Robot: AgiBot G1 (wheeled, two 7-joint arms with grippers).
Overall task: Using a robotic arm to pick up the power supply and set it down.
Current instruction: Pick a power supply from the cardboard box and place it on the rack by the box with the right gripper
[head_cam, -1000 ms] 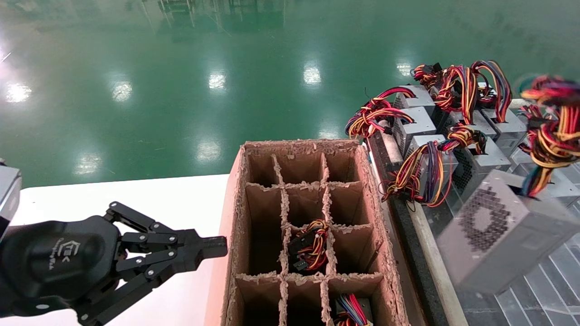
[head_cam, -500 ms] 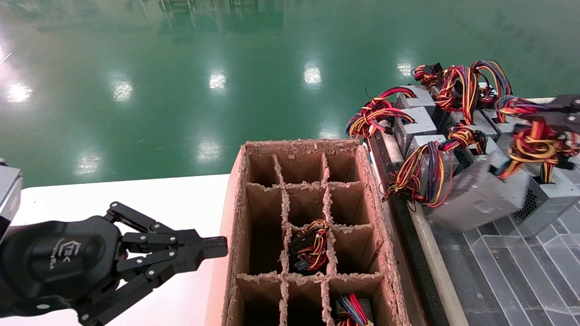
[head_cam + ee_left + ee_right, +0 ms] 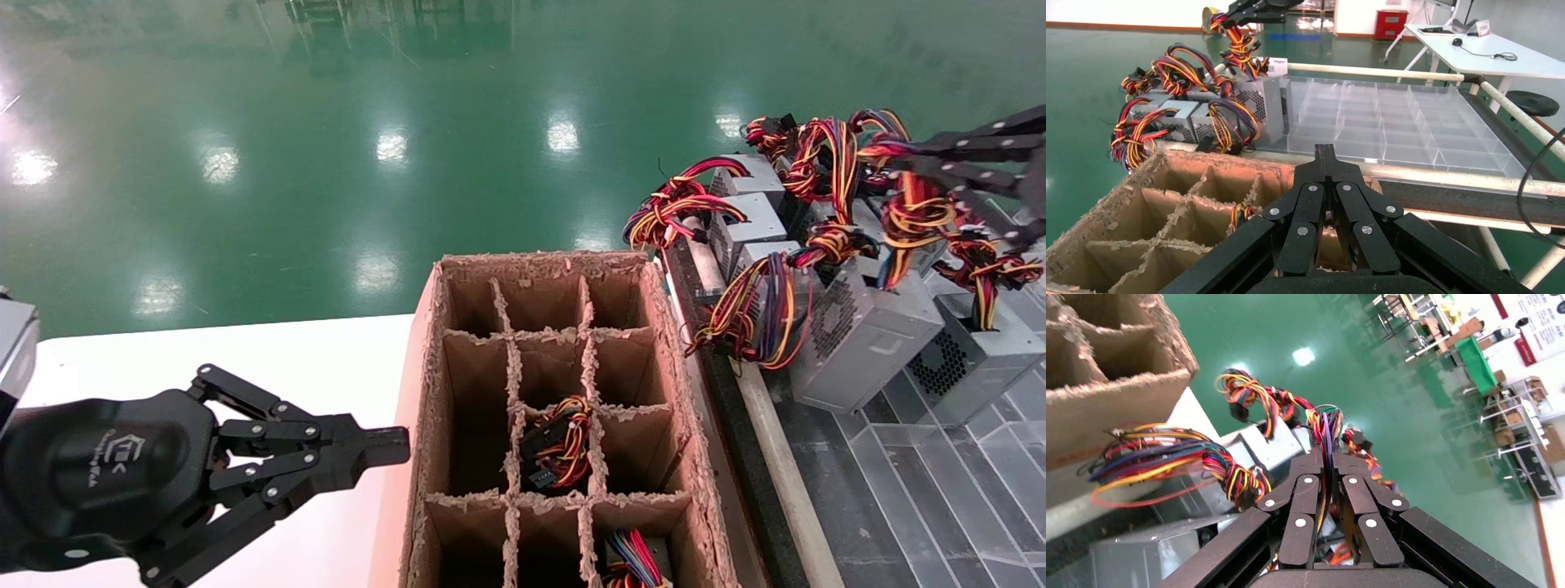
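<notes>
the right gripper [image 3: 907, 151] is clenched on the wires [image 3: 915, 212] of the power supply [image 3: 866, 339], which sits right of the cardboard box [image 3: 556, 408]. the left gripper [image 3: 384, 447], left of the box, is pinched closed on nothing.

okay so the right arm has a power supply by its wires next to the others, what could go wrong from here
1. The right gripper grips only the wire bundle, so the power supply could swing, or the wires could slip out.
2. Neighbouring units' cables hang against that box and may snag if it moves.
3. The cardboard box's cells are narrow, so a tilted unit might catch on a divider.
The left gripper is parked beside the cardboard box.
</notes>
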